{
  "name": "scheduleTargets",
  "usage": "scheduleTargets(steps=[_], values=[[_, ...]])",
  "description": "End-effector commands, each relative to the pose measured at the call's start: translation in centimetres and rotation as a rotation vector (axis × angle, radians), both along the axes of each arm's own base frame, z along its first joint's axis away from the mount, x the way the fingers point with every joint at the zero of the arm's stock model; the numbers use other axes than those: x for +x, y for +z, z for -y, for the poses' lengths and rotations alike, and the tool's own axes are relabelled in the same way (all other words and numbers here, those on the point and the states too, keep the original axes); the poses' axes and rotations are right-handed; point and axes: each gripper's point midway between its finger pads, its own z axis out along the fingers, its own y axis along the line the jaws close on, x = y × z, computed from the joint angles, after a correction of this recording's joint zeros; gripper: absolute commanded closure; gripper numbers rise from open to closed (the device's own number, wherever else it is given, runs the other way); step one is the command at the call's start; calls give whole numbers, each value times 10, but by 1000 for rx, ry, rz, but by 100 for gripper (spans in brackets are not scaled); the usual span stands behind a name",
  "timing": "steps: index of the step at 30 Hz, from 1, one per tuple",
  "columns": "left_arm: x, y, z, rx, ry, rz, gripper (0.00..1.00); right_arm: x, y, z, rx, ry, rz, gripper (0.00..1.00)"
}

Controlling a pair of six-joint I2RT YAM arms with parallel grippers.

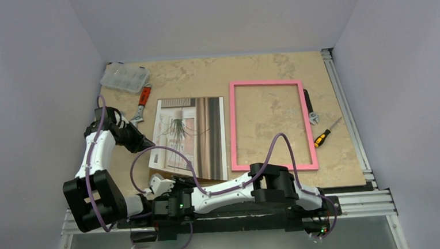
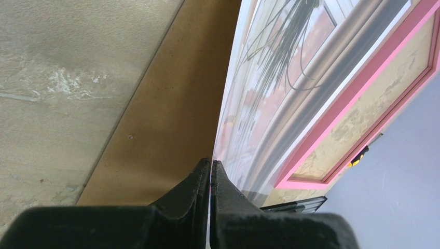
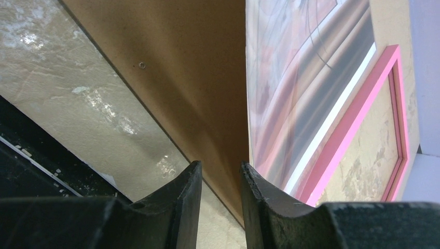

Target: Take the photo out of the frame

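The pink frame lies flat at centre right with bare table showing through it. The photo, a plant by curtains, lies to its left on a brown backing board. My left gripper is at the photo's left edge, and in the left wrist view its jaws are shut on the thin edge of the photo. My right gripper is at the middle of the photo's near edge. Its jaws stand slightly apart over the board's edge, beside the photo and the frame.
A clear plastic parts box and a red-handled wrench lie at the back left. A black wrench and a yellow-and-black screwdriver lie right of the frame. An aluminium rail runs along the right edge.
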Motion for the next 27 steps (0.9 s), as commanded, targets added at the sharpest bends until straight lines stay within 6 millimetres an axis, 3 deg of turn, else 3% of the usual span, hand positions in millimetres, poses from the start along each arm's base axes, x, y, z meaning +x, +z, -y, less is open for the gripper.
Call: scheduleTargets(steps=[1, 14, 27], values=[[11, 11, -3, 22, -22, 52, 100, -5, 32, -10, 92, 10, -13, 68], [11, 8, -4, 26, -20, 43, 100, -10, 37, -12, 111, 25, -24, 65], [10, 11, -2, 17, -20, 50, 100, 2, 16, -12, 61, 8, 39, 65]])
